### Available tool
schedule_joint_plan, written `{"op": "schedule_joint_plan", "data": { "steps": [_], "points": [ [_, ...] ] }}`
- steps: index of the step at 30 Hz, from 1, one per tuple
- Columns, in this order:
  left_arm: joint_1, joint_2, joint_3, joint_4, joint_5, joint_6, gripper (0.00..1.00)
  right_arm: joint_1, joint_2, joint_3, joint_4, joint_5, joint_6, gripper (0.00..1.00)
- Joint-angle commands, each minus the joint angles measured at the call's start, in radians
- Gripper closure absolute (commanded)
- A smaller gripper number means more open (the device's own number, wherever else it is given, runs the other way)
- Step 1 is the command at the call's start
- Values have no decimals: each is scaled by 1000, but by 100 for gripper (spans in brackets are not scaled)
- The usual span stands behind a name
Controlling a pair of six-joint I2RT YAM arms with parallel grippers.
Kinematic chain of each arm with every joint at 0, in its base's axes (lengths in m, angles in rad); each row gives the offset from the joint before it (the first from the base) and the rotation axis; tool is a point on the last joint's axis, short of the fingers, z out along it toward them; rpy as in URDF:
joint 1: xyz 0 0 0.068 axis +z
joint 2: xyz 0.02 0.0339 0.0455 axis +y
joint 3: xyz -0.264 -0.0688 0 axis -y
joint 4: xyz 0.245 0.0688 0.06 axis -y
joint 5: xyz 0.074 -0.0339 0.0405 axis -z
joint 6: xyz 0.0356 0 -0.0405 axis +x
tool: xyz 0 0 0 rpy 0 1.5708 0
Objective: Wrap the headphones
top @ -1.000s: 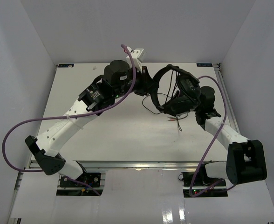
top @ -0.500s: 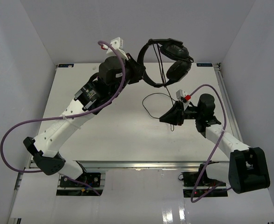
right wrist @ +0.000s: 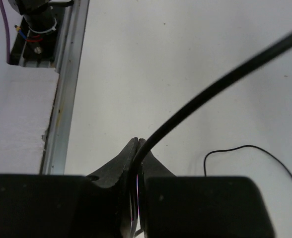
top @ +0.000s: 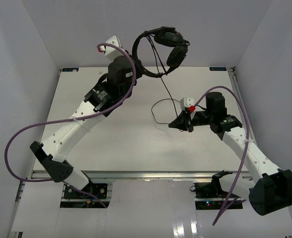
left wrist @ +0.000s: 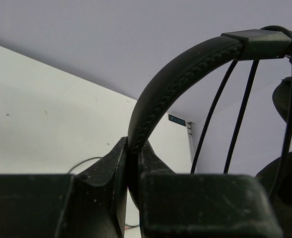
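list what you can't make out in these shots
- earcups: left wrist view, cut off by the right edge.
- cable end: top view, too thin to follow past the right hand; right wrist view, the loop on the table runs off the right edge.
- any cable turns round the headphones: top view, too small to tell.

A loop of thin black cable (top: pixel 154 113) lies on the white table (top: pixel 116 144), near its middle.

Black headphones (top: pixel 176 55), white table (top: pixel 126 134)
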Motion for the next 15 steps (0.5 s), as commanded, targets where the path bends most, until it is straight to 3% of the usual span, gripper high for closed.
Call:
{"op": "schedule_joint_plan", "data": {
  "steps": [1, 5, 9, 15],
  "points": [
    [71, -2, -62, 44, -37, 9, 100, 30, -33, 185, -494, 228, -400, 92],
    [118, -14, -150, 43, -13, 1, 100, 49, -42, 299, -627, 353, -573, 92],
    [130, -9, -204, 43, 14, 7, 100, 90, -44, 386, -684, 441, -621, 92],
    [132, 62, -245, 30, 87, 42, 100, 163, -47, 464, -625, 605, -621, 92]
  ]
}}
